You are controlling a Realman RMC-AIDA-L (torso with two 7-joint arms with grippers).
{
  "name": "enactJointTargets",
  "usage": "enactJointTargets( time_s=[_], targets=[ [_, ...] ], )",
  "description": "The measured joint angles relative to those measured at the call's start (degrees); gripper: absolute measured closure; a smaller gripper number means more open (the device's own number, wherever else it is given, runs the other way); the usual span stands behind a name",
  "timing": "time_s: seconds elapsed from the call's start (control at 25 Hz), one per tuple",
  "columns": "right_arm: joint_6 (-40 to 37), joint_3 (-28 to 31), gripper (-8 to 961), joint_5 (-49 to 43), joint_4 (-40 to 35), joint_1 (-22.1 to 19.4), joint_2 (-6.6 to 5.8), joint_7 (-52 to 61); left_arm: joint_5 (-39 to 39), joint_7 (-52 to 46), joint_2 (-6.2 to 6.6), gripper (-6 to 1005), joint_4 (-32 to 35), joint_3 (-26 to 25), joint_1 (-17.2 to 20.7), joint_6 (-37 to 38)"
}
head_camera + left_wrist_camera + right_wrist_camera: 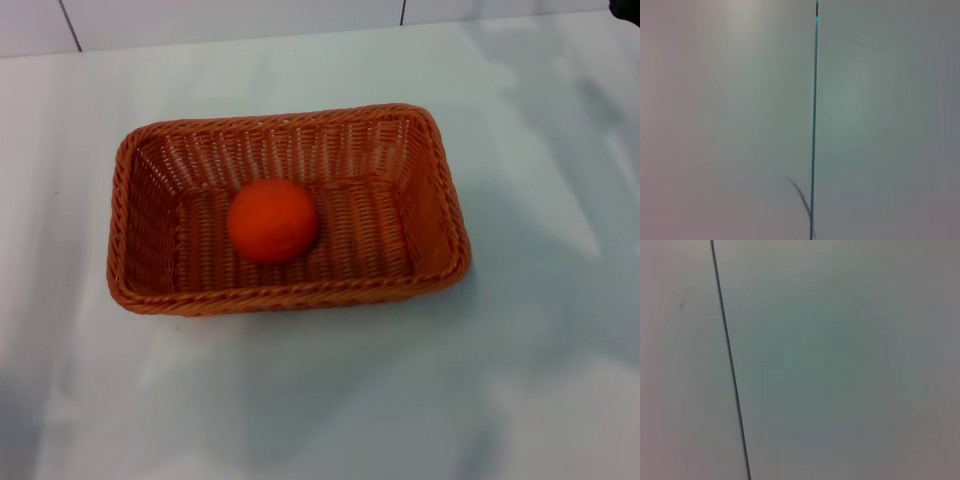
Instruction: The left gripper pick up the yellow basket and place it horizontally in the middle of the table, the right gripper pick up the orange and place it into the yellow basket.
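The basket [140,235], an orange-brown woven rectangle with a braided rim, lies lengthwise across the middle of the white table [320,400] in the head view. The orange [272,220], a small round matte ball, rests inside it on the woven floor, a little left of centre. A small black sliver at the top right corner of the head view is part of my right gripper [628,8], far from the basket. My left gripper is out of view. Neither wrist view shows the basket or the orange.
A white tiled wall [230,20] runs along the table's far edge. The left wrist view shows a pale flat surface with a thin blue-green seam [815,125]. The right wrist view shows a pale surface with a thin dark seam [730,365].
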Motion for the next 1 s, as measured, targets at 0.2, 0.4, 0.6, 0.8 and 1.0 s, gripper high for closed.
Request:
enactJointTargets(
  time_s=[0.2, 0.4, 0.6, 0.8, 1.0],
  targets=[
    [0.26, 0.43, 23, 0.0, -0.02, 0.39, 0.0, -0.02, 0.01, -0.02, 0.0, 265, -0.57, 0.02, 0.15, 0.0],
    [0.38, 1.18, 23, -0.01, 0.13, 1.03, 0.0, -0.04, 0.01, -0.04, 0.0, 264, -0.57, 0.02, 0.25, -0.03],
    [0.43, 1.9, 23, -0.01, 0.38, 1.57, 0.0, -0.06, 0.0, -0.08, 0.01, 264, -0.57, 0.0, -0.04, -0.37],
    [0.43, 2.86, 23, -0.01, 0.69, 1.64, 0.0, -0.06, 0.0, -0.09, 0.13, 264, -0.45, -0.46, -0.54, -1.76],
    [0.51, 4.01, 23, -0.01, 1.13, 1.83, 0.0, -0.06, 0.0, -0.1, 0.18, 264, -0.41, -0.6, -1.03, -2.3]
  ],
)
